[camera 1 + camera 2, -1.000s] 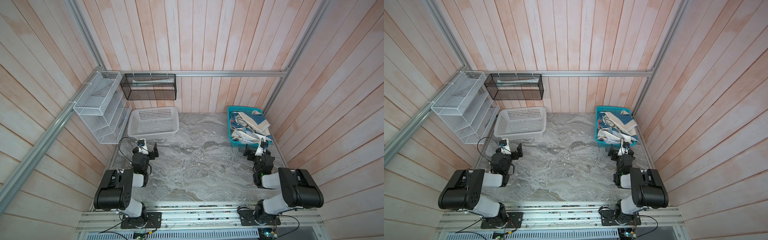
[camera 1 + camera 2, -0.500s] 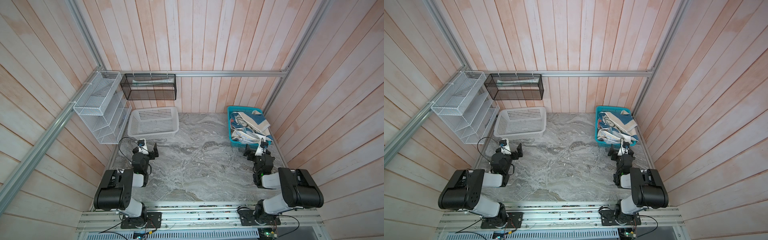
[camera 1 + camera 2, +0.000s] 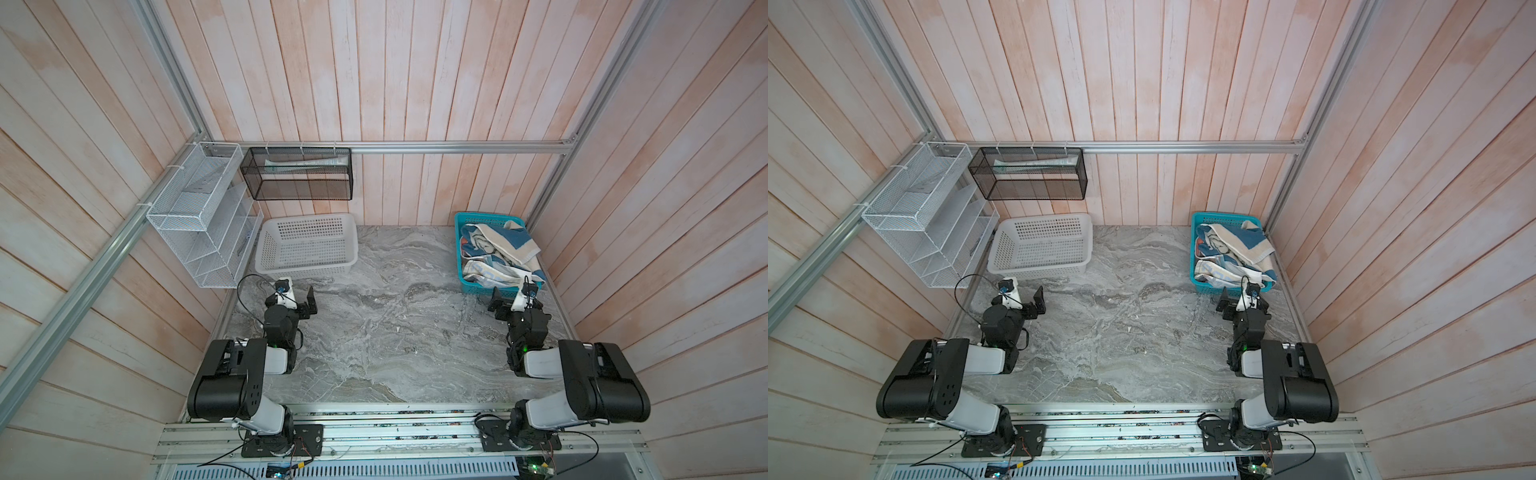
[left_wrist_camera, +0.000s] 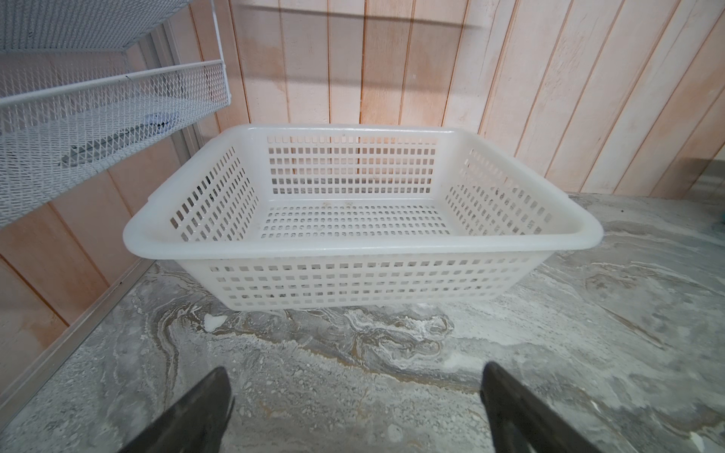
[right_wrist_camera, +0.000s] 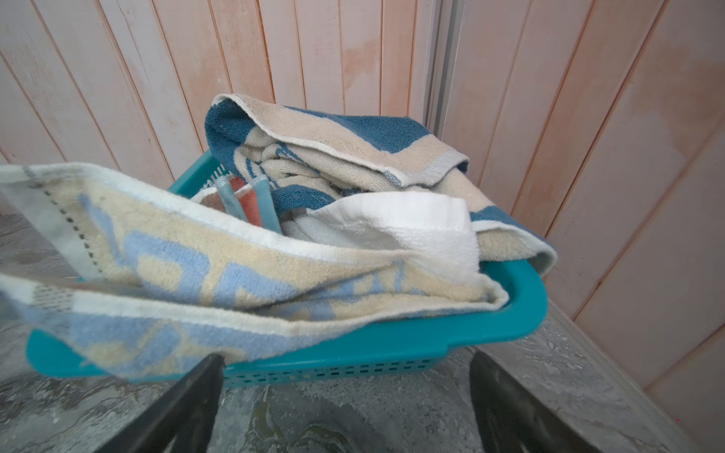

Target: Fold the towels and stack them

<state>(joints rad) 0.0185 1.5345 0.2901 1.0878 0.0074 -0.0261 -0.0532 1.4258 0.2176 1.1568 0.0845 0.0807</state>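
All the towels (image 3: 494,251) lie crumpled in a teal basket (image 3: 468,286) at the far right of the grey marbled desk (image 3: 390,336), close to the right wall (image 3: 615,257). The blue towel (image 5: 376,129) with cream borders sits on top toward the far end, with one fold hanging over the basket's right rim. The lettered towel (image 5: 219,270), cream with pale blue letters, lies across the near end and drapes over the near rim. Between these two, a plain white towel (image 5: 416,223) shows as a bunched fold. A small salmon patch (image 5: 249,204) beside pale blue strips shows deeper in the pile, but too little of it shows to tell which towel it belongs to. The right tool (image 5: 345,357) sits low over the desk just on the near side of the teal basket, its two dark fingers spread wide with nothing between them. One fingertip is close under the hanging edge of the lettered towel, and I cannot tell whether it touches. The left tool (image 4: 355,370) is low over the left side of the desk, likewise spread wide and holding nothing. It points at a white basket (image 4: 353,245) that stands at the far left. Above that basket a white wire rack (image 3: 195,216) hangs on the left wall (image 3: 104,187), and a black mesh basket (image 3: 297,176) hangs on the far wall (image 3: 415,83).
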